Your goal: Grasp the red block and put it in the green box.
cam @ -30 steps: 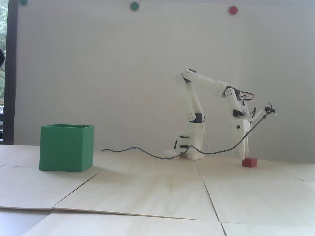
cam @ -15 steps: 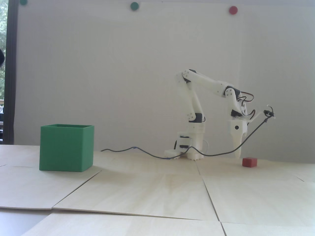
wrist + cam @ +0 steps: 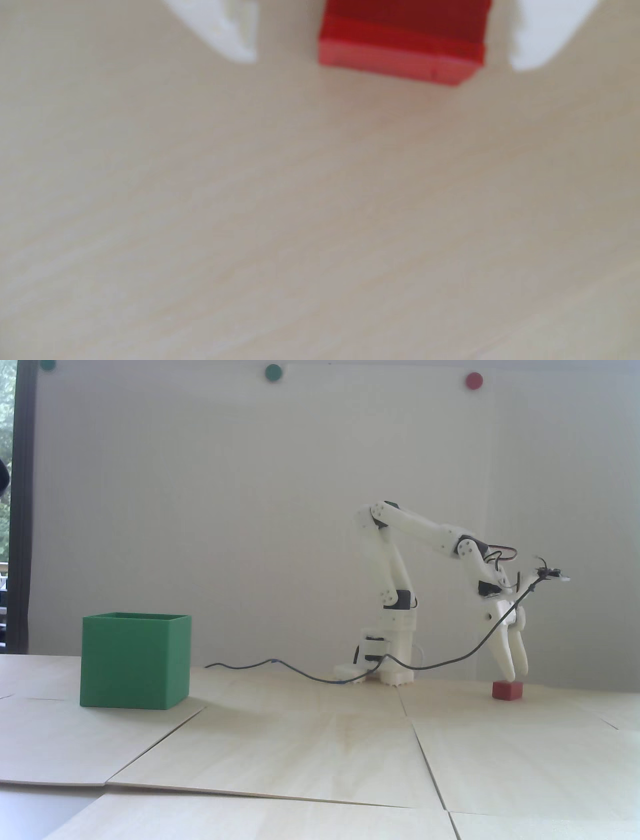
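The red block [image 3: 507, 690] lies on the pale wooden table at the right, in front of the white arm. My gripper [image 3: 516, 676] hangs just above it, tips pointing down, open. In the wrist view the red block [image 3: 401, 45] sits at the top edge between my two white fingertips [image 3: 239, 41], with a visible gap on each side; the gripper [image 3: 384, 64] touches nothing. The green box [image 3: 135, 660] stands far to the left in the fixed view, upright with its top open.
A dark cable [image 3: 310, 672] trails across the table from the arm's base [image 3: 395, 660] towards the left and loops up to the wrist camera. Seams [image 3: 425, 755] divide the wooden table panels. Coloured round dots [image 3: 473, 380] are on the back wall.
The gripper swung right and tilted, going from just left of the red block to directly above it, and its fingers have spread apart. The block and the box have not moved.
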Controlling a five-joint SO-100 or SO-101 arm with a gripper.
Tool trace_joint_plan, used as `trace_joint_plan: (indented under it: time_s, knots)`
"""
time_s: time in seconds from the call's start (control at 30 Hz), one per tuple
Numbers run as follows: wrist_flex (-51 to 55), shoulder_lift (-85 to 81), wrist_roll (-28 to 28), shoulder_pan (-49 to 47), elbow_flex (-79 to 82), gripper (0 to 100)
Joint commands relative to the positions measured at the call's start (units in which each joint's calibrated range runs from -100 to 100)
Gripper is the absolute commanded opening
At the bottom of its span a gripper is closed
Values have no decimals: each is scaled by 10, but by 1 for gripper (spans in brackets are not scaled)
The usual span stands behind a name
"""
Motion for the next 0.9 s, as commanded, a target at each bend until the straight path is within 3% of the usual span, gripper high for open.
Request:
trace_joint_plan:
  time_s: [0.0, 0.67, 0.87]
  knots:
    - [-15, -7, -7, 9, -22, 26]
    - [-8, 2, -7, 9, 0, 26]
    - [-14, 22, -5, 48, 0, 26]
